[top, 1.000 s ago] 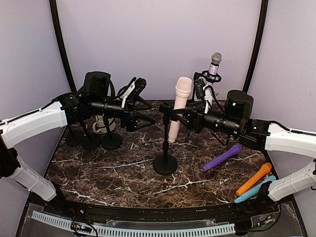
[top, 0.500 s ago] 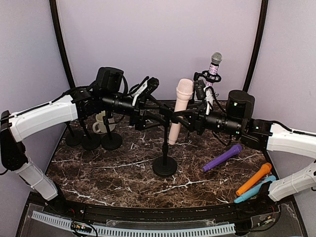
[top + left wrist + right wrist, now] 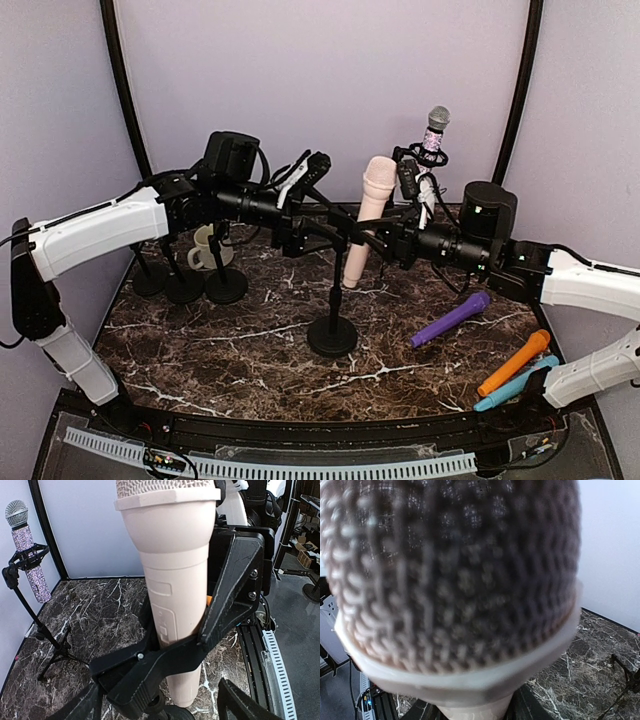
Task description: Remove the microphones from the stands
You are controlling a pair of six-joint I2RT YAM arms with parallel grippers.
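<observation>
A pale pink microphone (image 3: 367,215) stands tilted in the black spring clip (image 3: 165,662) of a black stand with a round base (image 3: 332,336). My right gripper (image 3: 372,240) comes in from the right and is shut on the microphone's body, around its middle, well below its mesh head (image 3: 450,565). My left gripper (image 3: 315,228) comes in from the left, open, with a finger (image 3: 82,705) on either side of the clip's handle, not touching it. In the left wrist view the microphone (image 3: 175,580) fills the middle.
A sparkly microphone (image 3: 433,140) sits on a tripod stand at the back right. Purple (image 3: 452,318), orange (image 3: 515,362) and blue (image 3: 515,386) microphones lie at the right. Several empty stands (image 3: 185,285) and a mug (image 3: 205,246) are at the left.
My left gripper has moved right, up to the stand's clip. The microphone's head has tipped a little to the right and the stand's base has shifted slightly left.
</observation>
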